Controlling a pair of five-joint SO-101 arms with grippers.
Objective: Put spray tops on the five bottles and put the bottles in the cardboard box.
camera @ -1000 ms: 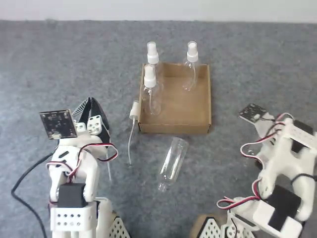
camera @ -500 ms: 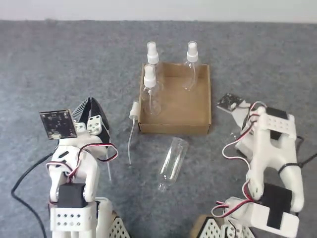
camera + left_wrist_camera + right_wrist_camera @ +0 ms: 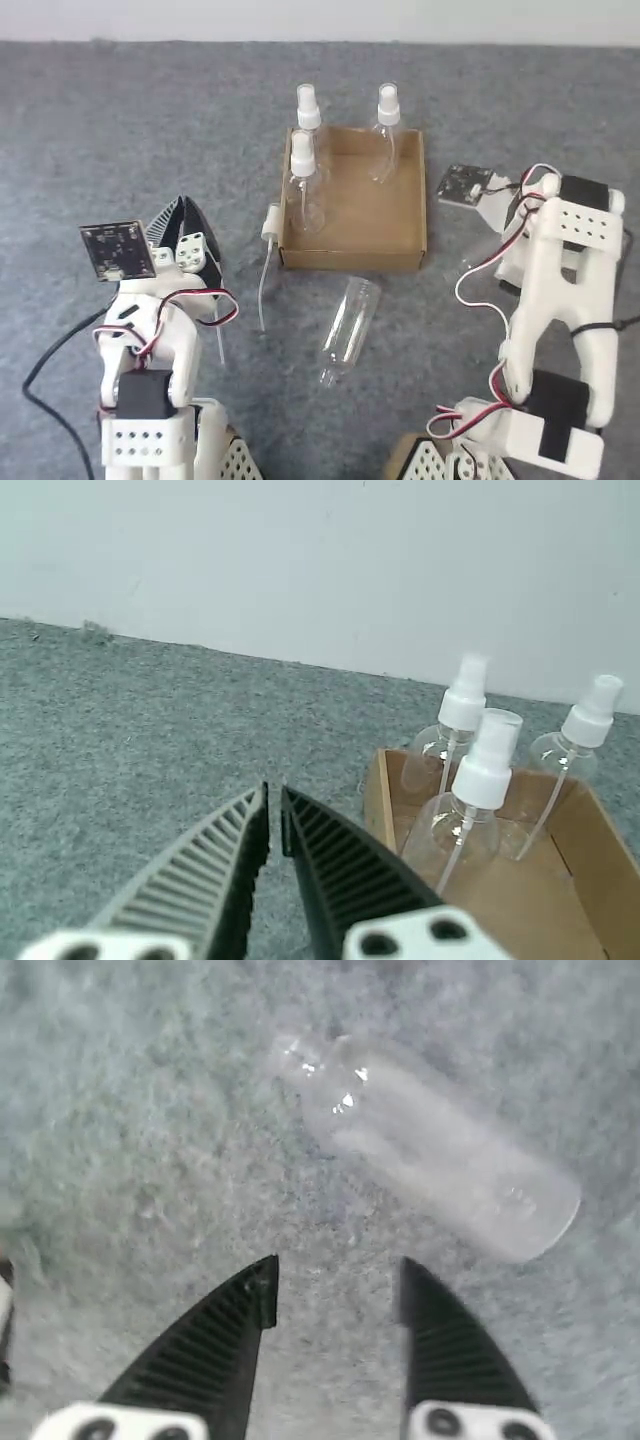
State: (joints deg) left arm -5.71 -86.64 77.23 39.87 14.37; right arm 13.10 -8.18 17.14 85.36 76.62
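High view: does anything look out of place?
Yes. A bottle lies on its side in front of the box with no top on it, and a loose spray top lies on the carpet left of the box.

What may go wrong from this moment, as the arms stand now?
The bottle ahead of the open right gripper lies on its side; a slanted grip may roll it away. The loose spray top lies close to the box; reaching for it may bump the box and tip the upright bottles inside.

Brown cardboard box (image 3: 352, 258), grey carpet (image 3: 120, 130)
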